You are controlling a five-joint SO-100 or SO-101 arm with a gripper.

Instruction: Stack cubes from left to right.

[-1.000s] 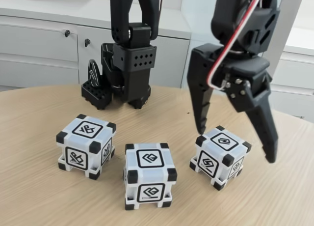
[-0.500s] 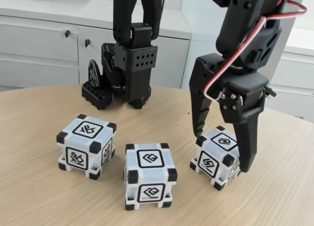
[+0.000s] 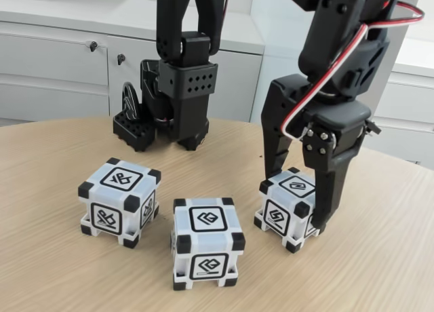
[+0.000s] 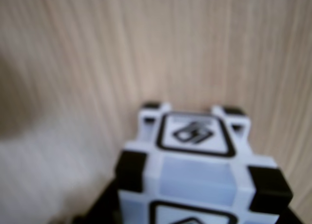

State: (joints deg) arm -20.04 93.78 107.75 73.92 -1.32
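Cubes: three on the tan wooden table [image 3: 54, 271], apart in a row. My gripper [image 3: 296, 197] has closed from wide open onto the right cube [image 3: 288, 207], fingers pressing both sides, and nudged it slightly leftward. It sits on the table, not yet lifted. Middle cube [image 3: 207, 251] and left cube [image 3: 119, 200] untouched. White cabinets [image 3: 61, 68] behind; arm base [image 3: 173, 102] at table's rear.
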